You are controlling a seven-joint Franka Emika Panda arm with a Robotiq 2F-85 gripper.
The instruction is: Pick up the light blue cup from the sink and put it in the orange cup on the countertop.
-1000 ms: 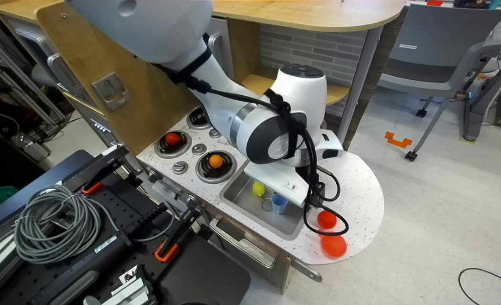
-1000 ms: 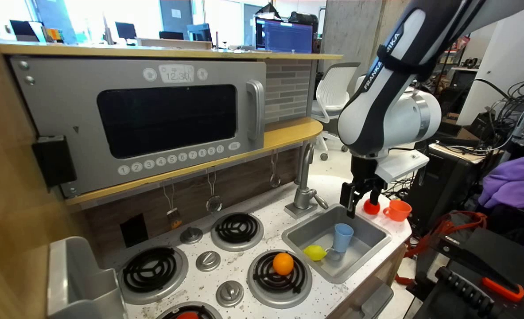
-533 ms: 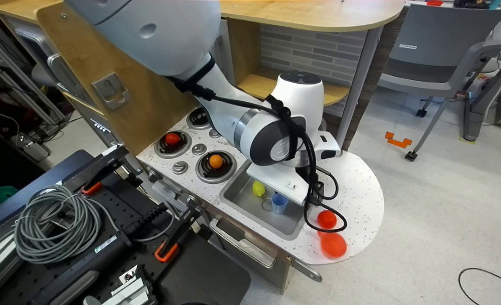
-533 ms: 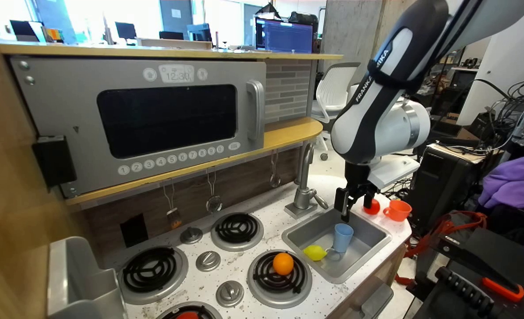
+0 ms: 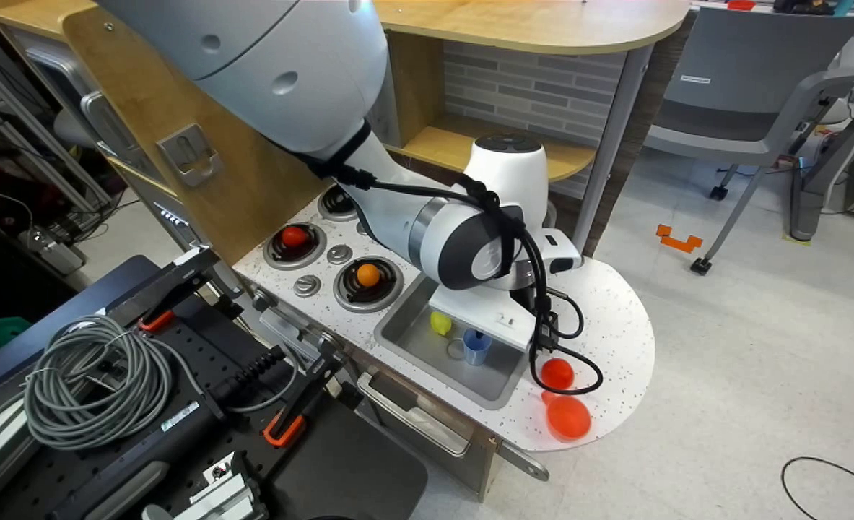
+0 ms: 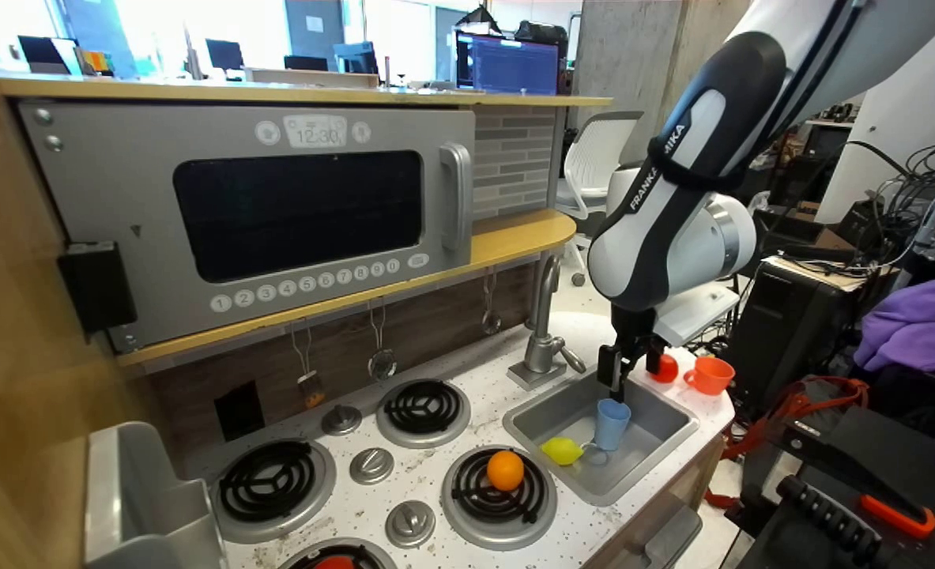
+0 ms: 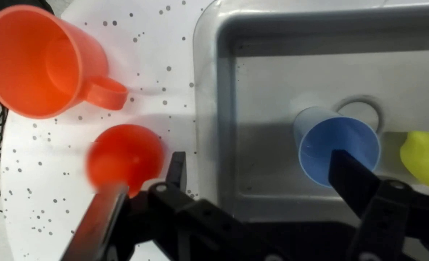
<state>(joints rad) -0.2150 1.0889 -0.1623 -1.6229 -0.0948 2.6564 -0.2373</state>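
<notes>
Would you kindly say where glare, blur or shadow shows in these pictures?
In an exterior view, the windows glare nearly white; in the wrist view, the red ball looks partly blurred and a shadow darkens the sink left of the light blue cup.

In an exterior view, the light blue cup (image 6: 611,431) is seen upright in the sink (image 6: 661,419), near a lemon (image 6: 562,450). Its rim is overlapped by the gripper (image 6: 636,382), whose jaws are spread; contact cannot be judged. On the countertop (image 6: 586,325), the orange cup (image 6: 712,376) is set beside a round red object (image 6: 666,370), itself partly hidden by the gripper. An orange (image 6: 505,470) rests on a burner (image 6: 471,528).
</notes>
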